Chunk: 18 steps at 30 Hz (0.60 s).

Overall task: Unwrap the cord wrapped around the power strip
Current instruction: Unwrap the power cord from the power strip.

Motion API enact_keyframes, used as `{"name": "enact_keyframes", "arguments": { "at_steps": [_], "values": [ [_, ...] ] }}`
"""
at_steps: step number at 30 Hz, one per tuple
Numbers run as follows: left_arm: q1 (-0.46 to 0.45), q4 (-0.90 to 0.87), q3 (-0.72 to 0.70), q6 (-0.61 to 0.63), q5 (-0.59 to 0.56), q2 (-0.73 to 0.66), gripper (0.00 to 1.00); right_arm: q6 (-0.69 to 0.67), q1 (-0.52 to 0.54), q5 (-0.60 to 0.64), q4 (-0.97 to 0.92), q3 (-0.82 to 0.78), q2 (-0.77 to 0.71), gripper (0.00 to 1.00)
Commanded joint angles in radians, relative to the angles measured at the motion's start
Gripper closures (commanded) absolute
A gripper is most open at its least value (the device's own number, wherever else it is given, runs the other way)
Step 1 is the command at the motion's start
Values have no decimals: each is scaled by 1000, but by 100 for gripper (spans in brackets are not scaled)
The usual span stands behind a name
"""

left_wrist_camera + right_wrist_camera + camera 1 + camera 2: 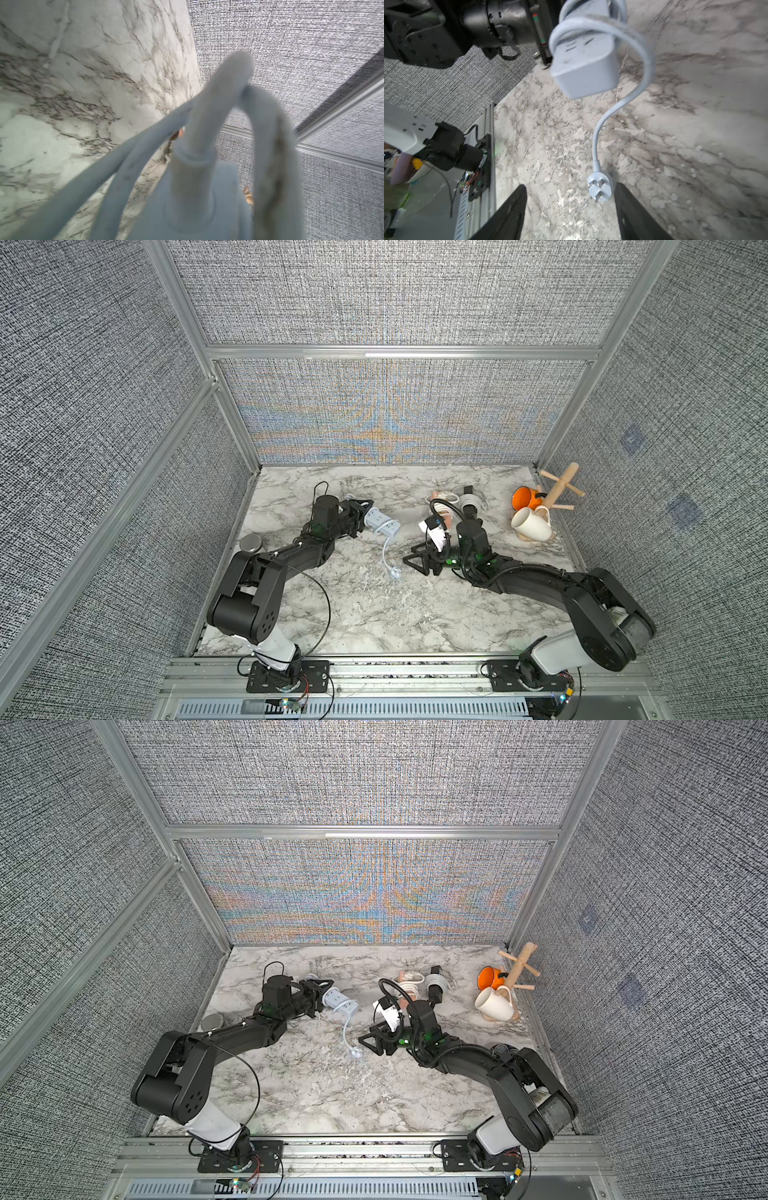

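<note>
On the marble table point(374, 614), the left gripper point(362, 515) grips while the right gripper point(571, 186) gapes empty. The power strip point(381, 523) sits in the left one, over the table's far half (its cord point(386, 548) loops around it), with the plug point(600, 187) just beside the right one.

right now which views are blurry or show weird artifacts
Left wrist view: the cord and power strip fill the frame, too close and out of focus. Right wrist view: the plug is fairly crisp, the strip softer. Both top views: rainbow moiré on the back wall.
</note>
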Motion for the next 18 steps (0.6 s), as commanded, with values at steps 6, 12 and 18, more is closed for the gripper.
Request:
{"name": "enact_keyframes", "arguments": {
  "at_steps": [6,12,18],
  "values": [
    [-17,47,1,-45,59,-38,100,38,1,81,284,72,130,32],
    [-25,48,-5,-42,80,-52,100,44,-1,113,374,136,223,35],
    [-27,49,-19,-40,94,-63,100,34,0,107,358,209,295,47]
  ]
}}
